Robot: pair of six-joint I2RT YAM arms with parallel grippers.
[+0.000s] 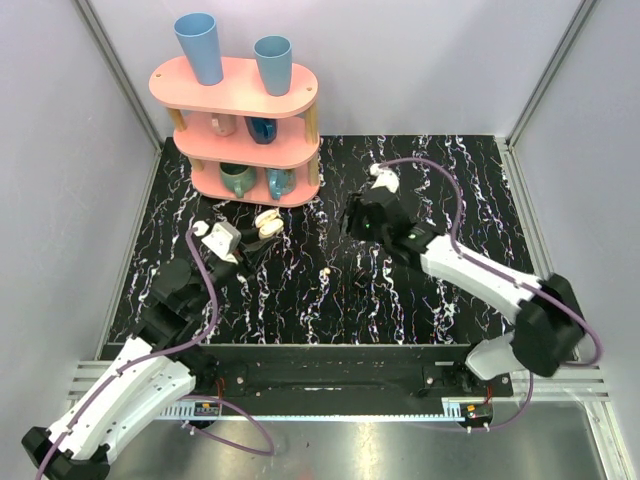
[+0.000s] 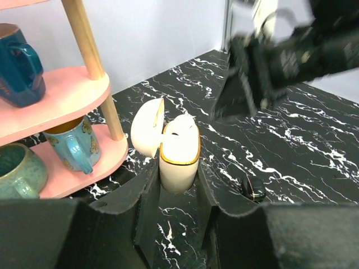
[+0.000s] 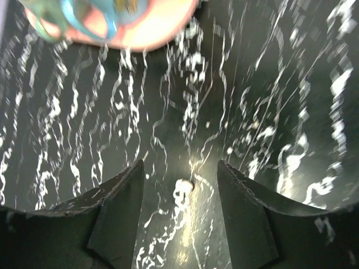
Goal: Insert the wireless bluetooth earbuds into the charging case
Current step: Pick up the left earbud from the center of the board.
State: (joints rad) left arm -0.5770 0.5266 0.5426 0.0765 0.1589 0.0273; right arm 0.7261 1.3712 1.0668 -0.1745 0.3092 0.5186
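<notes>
The cream-white charging case (image 2: 179, 159) is held open above the black marbled table, its lid (image 2: 147, 128) tipped back to the left. A pale rounded shape, perhaps an earbud (image 2: 183, 126), rises above its gold rim. My left gripper (image 2: 178, 171) is shut on the case body; in the top view the gripper (image 1: 240, 243) holds the case (image 1: 267, 222) near the shelf. One tiny cream earbud (image 1: 327, 272) lies loose on the table. My right gripper (image 1: 352, 218) is open and empty above the table. Its blurred wrist view shows a small white nub (image 3: 183, 188) between the spread fingers (image 3: 120, 190).
A pink three-tier shelf (image 1: 240, 150) with cups and mugs stands at the back left, close behind the case. Its bottom tier (image 2: 84, 168) and a wooden post (image 2: 92, 61) are just left of the case. A small black object (image 2: 251, 189) lies on the table to the case's right.
</notes>
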